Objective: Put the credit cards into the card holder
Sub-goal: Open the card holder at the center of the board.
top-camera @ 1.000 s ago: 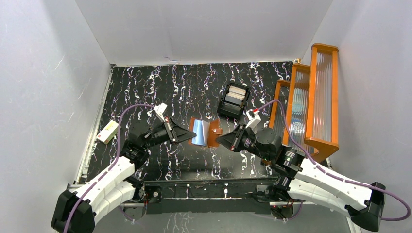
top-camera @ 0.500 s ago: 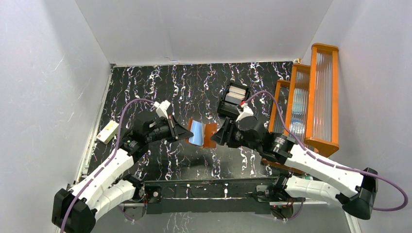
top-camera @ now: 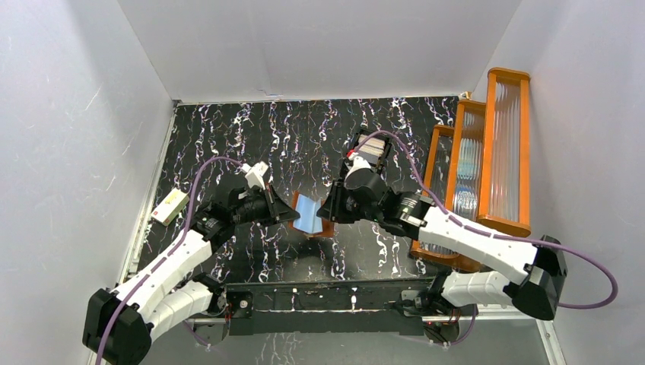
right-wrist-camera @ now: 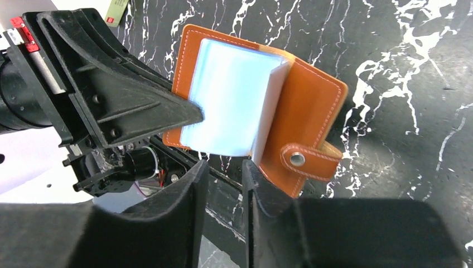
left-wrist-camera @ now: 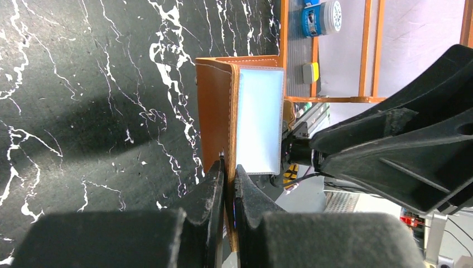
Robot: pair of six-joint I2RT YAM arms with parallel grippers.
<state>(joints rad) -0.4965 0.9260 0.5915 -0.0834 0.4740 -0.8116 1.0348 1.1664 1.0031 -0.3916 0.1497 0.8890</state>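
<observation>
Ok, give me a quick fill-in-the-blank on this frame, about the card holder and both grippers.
1. The left gripper is ____ on the cover edge of the card holder.
2. The right gripper is ____, holding nothing.
3. The snap strap on the card holder is ____.
Missing words: shut; open; unfastened.

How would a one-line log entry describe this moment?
left claw: shut on card holder cover | right claw: open, beside pale pockets | holder: spread open
</observation>
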